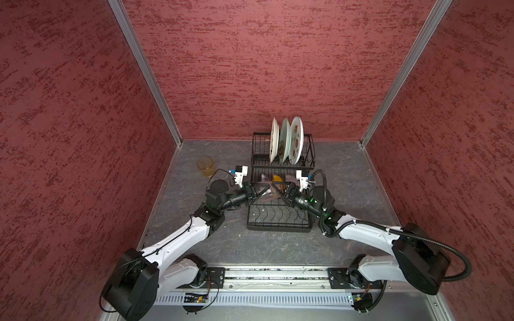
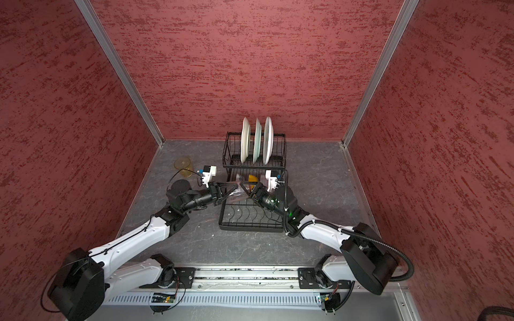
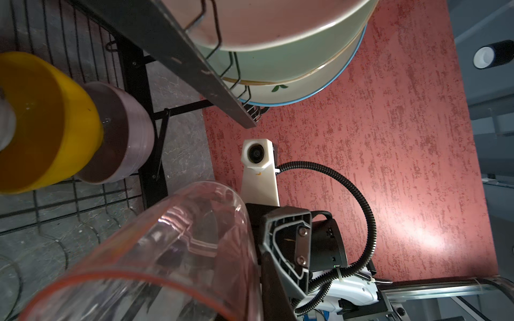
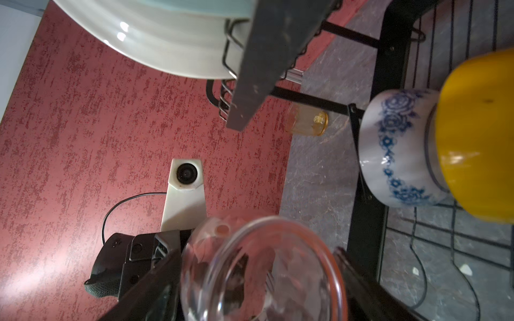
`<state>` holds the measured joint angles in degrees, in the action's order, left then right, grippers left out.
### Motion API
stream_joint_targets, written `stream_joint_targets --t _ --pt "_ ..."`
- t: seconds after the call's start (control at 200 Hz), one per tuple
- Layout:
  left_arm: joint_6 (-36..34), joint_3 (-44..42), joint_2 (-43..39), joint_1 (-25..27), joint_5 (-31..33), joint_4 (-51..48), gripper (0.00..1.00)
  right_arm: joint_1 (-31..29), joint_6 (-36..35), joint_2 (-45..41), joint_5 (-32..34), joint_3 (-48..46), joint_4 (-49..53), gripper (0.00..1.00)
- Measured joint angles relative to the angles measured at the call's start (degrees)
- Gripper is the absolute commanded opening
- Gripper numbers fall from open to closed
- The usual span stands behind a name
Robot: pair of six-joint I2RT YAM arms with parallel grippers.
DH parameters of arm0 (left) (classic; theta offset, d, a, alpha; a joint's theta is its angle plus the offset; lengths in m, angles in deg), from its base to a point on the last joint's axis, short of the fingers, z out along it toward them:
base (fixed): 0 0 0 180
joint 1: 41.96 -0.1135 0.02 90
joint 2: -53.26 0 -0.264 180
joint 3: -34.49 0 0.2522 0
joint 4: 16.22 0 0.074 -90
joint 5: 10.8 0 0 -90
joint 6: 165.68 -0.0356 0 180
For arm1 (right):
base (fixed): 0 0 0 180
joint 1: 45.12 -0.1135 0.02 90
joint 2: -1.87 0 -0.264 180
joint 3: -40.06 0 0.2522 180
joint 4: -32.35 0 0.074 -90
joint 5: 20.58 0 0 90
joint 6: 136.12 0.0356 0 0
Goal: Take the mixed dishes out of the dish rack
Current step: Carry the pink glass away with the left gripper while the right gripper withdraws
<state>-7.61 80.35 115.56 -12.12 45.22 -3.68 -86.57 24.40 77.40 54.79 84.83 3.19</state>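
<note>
Pinkish glass (image 1: 268, 198) held over dish rack's (image 1: 278, 226) front tier, mid-width, btwn both grippers. L gripper (image 1: 265, 190) pinched shut on it. R gripper (image 1: 275, 189) spread wide either side of it, contact unclear. 3 plates (image 1: 285, 141) upright in raised back tier. Yellow bowl (image 1: 276, 178), blue-white bowl (image 4: 400, 150) & pale pink bowl (image 3: 130, 133) on edge along front tier's back edge. Amber glass (image 1: 205, 166) on worktop (image 1: 347, 194), nr left edge.

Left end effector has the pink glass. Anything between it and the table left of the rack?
The right end effector straddles the base of the pink glass over the dish rack; grip unclear. Beyond it, the table left of the rack holds only the amber glass, far back.
</note>
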Motion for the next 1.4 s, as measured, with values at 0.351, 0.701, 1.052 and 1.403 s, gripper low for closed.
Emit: stream_joint_targets --t 0.351,0.701,1.052,1.403 --pt "-7.8 2.5 -4.1 -3.9 5.8 -20.2 0.00 0.3 -10.5 -9.6 6.3 -0.3 10.0 0.99" --pt "-22.1 15.6 -3.8 -16.4 16.1 -45.9 0.00 0.3 -25.5 -18.7 18.0 -0.8 30.9 0.99" --pt "-33.0 25.7 9.0 -21.4 26.0 -62.9 0.00 0.3 -32.1 -21.5 22.4 -1.1 41.9 0.99" --pt "-38.0 35.7 23.0 -21.4 34.2 -66.6 0.00 0.3 -35.0 -21.3 23.4 -1.7 45.6 0.99"
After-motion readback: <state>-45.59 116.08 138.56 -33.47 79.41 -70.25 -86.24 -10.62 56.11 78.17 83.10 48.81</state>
